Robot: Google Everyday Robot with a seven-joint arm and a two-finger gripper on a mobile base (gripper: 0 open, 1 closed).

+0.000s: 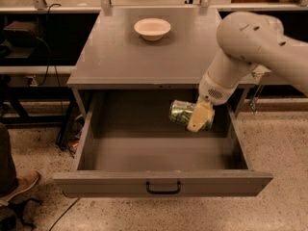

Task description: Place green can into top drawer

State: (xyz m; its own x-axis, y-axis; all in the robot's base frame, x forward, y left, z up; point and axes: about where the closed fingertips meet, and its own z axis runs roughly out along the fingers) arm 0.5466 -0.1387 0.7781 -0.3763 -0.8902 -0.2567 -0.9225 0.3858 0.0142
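The green can (182, 112), shiny green and silver, lies sideways in my gripper (198, 117), which is shut on it. The gripper holds the can over the back right part of the open top drawer (163, 182), below the level of the table top. A pale fingertip (198, 120) crosses the can's right end. The drawer is a wide grey metal box pulled fully out, with a small black handle (163, 187) at the middle of its front panel. My white arm (250, 42) comes in from the upper right.
A white round bowl (152, 28) stands at the back of the grey table top (120, 57). A person's shoe (19, 184) and cables lie on the floor at the left. Dark shelving runs on both sides of the table.
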